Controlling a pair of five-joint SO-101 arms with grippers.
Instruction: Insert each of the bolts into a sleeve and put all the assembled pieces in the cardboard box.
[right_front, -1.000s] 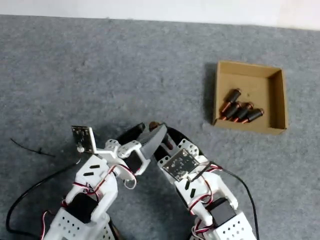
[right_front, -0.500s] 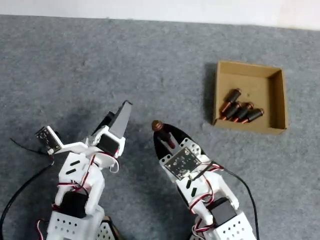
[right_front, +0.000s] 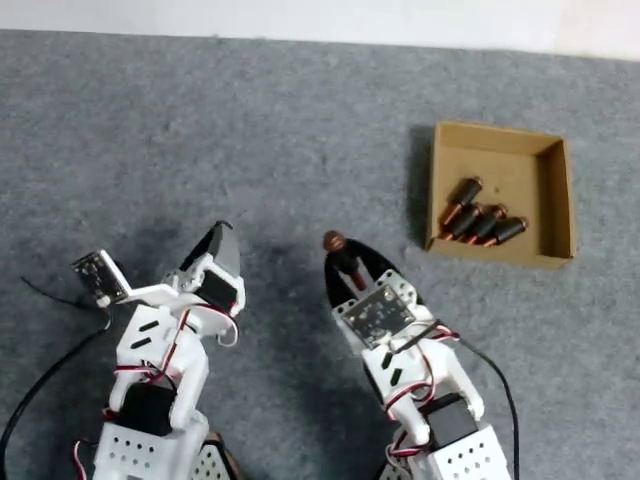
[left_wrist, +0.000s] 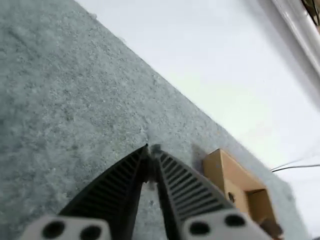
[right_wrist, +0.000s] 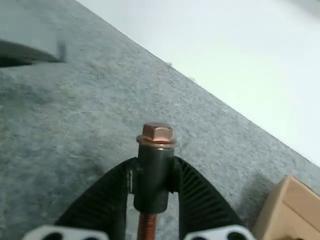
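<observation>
My right gripper (right_front: 342, 262) (right_wrist: 152, 175) is shut on an assembled piece (right_wrist: 153, 170): a black sleeve with a copper bolt through it, the bolt head (right_front: 333, 241) pointing away from the arm. It hovers over the grey mat, left of the cardboard box (right_front: 555, 200) (right_wrist: 287, 210). Several assembled pieces (right_front: 480, 220) lie side by side inside the box. My left gripper (right_front: 222, 240) (left_wrist: 151, 165) is shut and holds nothing, well to the left of the right one. The box corner (left_wrist: 227, 175) appears past its fingertips.
A grey mat (right_front: 200, 130) covers the table, with a white strip of surface (right_front: 300, 15) along its far edge. A thin black cable (right_front: 60, 298) lies on the mat beside the left arm. Open room lies between the arms and the box.
The left gripper pulled back to the left, away from the right one, and shut. The right gripper, still holding the assembled piece, shifted a little right toward the box.
</observation>
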